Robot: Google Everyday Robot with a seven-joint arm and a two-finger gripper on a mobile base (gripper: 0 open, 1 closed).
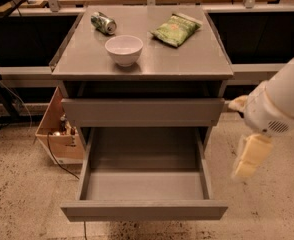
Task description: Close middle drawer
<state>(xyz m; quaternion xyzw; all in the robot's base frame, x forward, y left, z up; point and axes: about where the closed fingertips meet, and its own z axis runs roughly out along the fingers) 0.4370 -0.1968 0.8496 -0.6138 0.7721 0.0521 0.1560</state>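
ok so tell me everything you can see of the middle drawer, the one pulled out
The middle drawer is a wide, shallow grey box, painted metal or laminate by its look, with a plain flat front and no handle. It stands pulled far out of the cabinet, level, below the upper drawer, which is only slightly out. Its floor and side walls are bare. Nothing touches it: the gripper hangs to its right, apart from it.
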